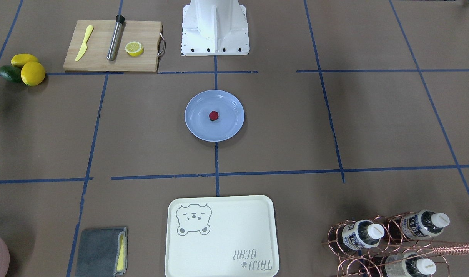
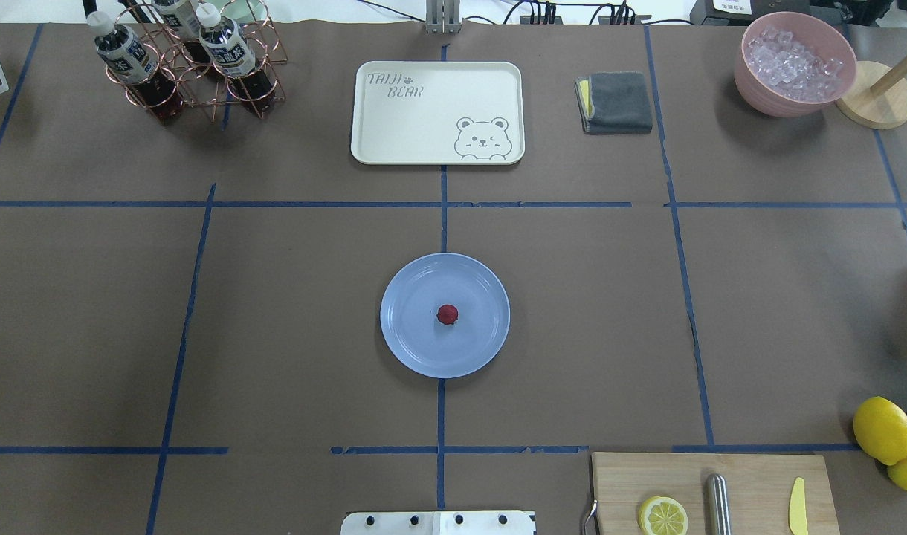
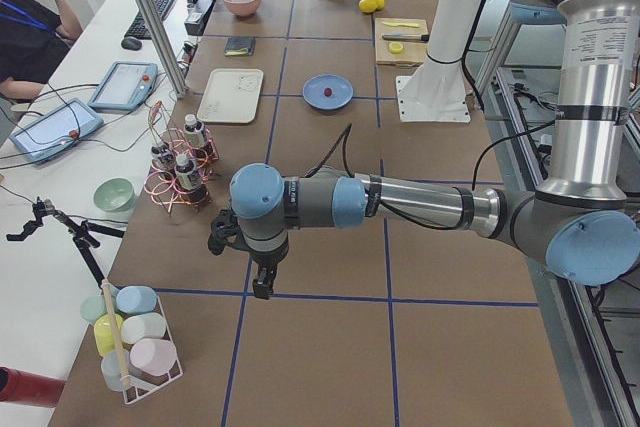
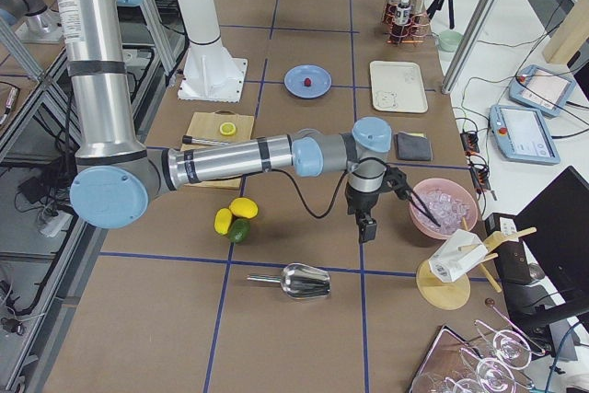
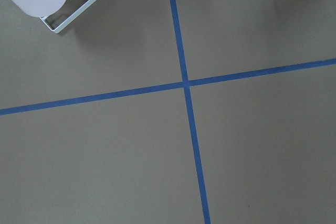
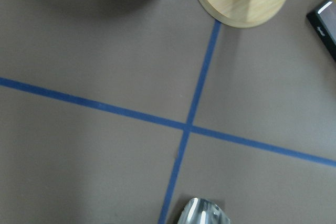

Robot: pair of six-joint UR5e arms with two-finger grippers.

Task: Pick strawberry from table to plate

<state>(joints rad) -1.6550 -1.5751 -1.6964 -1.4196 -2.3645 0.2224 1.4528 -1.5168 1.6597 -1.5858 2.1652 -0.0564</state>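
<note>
Across from the robot, one strawberry (image 1: 213, 115) sits near the middle of the single plate (image 1: 198, 129) at the tabletop's (image 1: 142, 127) centre. Two lemons (image 1: 32, 73) and one avocado (image 1: 9, 73) lie together at ten o'clock, three bottles (image 1: 363, 234) at five o'clock.

Overhead, neither arm shows above the plate.

From the left end, the left end effector (image 3: 262, 287) hangs over bare tabletop, well apart from the plate; I cannot tell whether it is clenched or released.

From the right end, the same goes for the right end effector (image 4: 368, 232).

Both wrist views look down on taped paper, with no berry in them.

The placing looks done. My worry is that the round berry could roll off the shallow, glossy plate if an arm brushes it.
</note>
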